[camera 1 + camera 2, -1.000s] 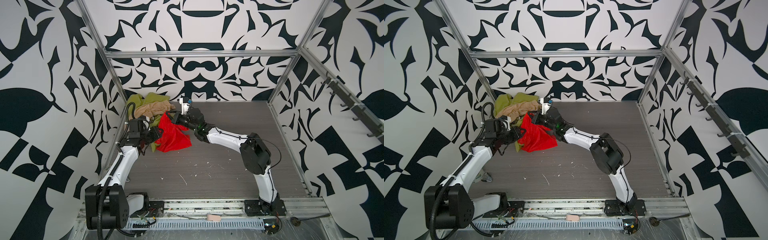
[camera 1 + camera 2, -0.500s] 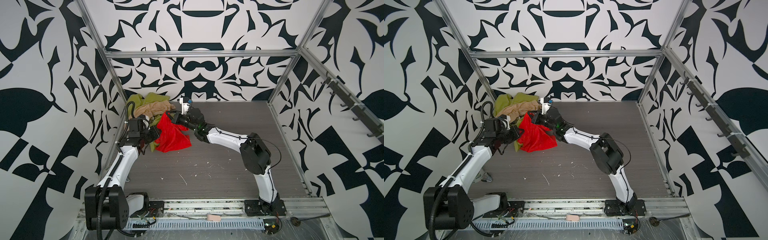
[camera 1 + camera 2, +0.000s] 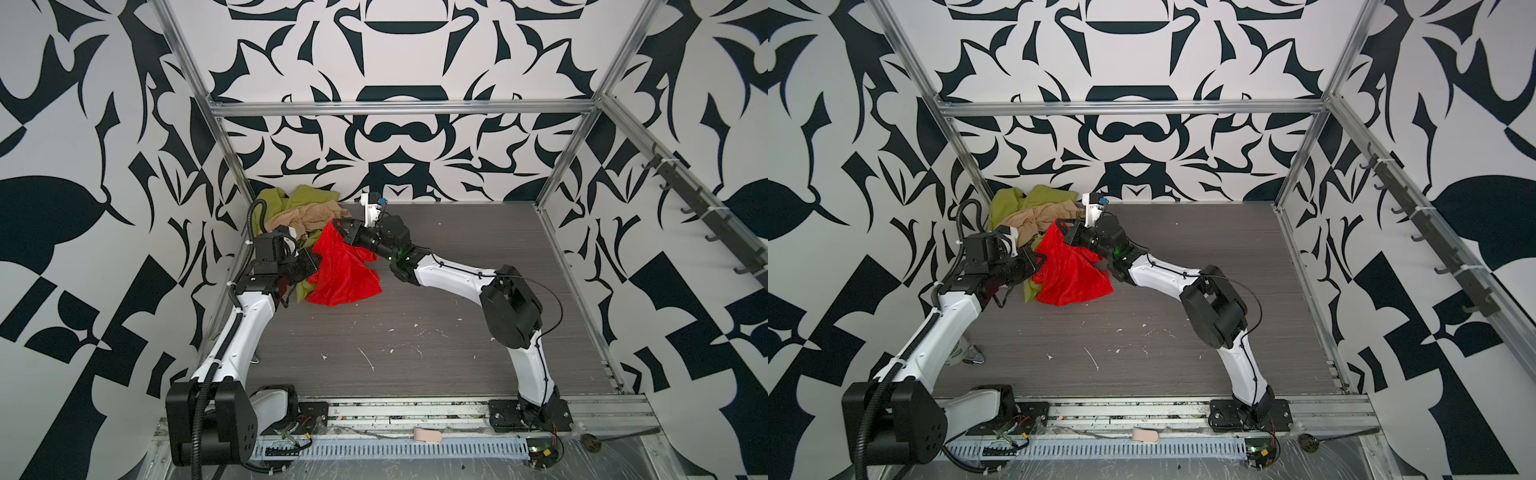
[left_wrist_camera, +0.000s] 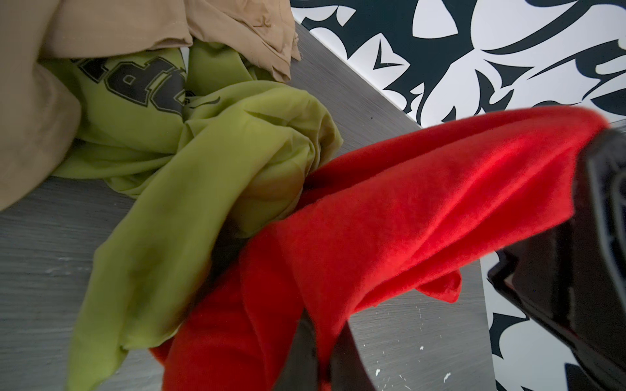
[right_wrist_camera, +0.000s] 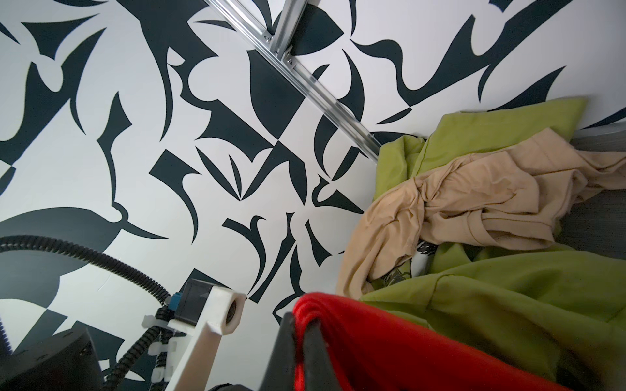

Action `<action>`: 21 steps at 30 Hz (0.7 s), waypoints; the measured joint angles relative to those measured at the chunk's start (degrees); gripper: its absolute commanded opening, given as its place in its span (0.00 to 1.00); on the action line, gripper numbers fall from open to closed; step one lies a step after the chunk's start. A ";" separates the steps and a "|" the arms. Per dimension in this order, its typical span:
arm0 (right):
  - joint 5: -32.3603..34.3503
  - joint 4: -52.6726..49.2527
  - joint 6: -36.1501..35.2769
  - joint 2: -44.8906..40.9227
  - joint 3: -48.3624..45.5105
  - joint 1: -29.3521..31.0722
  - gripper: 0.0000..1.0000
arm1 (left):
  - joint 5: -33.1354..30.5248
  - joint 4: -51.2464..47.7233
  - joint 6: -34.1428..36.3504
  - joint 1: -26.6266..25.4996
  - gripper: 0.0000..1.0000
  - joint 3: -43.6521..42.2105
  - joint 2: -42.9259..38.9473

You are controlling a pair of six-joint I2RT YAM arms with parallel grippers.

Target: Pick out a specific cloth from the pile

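Read the counter (image 3: 436, 340) in both top views as a dial with twelve at the far wall. The cloth (image 3: 347, 274) hangs at about ten o'clock, lifted and stretched between both hands, just off the pile (image 3: 309, 205), which is pushed into the eleven o'clock corner against the walls. The right hand (image 3: 340, 227) reaches across from three o'clock and is clenched on the cloth's upper corner; the right wrist view shows its two dark fingers (image 5: 283, 352) pressed together with a red fold pinched between them. The left hand (image 3: 316, 262) comes up from seven o'clock and is clamped on the cloth's nine o'clock edge; in the left wrist view red fabric runs between its fingers (image 4: 301, 352). From these two grips the cloth drapes down toward five o'clock in loose folds. Its lowest hem seems to brush the counter, though the top views do not settle that. In the pile, the beige cloth (image 5: 474, 193) lies crumpled on top of the green cloth (image 4: 189, 189), which carries black printed letters. One green fold trails out toward six o'clock and lies right against the cloth's nine o'clock side, partly tucked behind it. White flecks (image 3: 368, 359) are scattered around the counter's middle, well apart from the fabrics.
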 measured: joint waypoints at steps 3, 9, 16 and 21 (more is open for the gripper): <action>0.00 0.07 0.00 -0.02 0.00 -0.02 0.00 | 0.00 -0.33 -0.11 0.00 0.03 0.24 -0.20; 0.02 0.42 0.00 -0.02 0.00 -0.15 0.00 | 0.00 -0.94 -0.20 0.00 0.03 0.57 -1.05; 0.04 0.44 0.00 -0.02 0.00 -0.15 0.00 | 0.02 -1.77 -0.59 0.00 0.03 0.98 -1.88; 0.04 0.87 0.00 -0.04 -0.11 -0.17 0.00 | 0.09 -1.86 -1.05 0.00 0.03 1.62 -2.01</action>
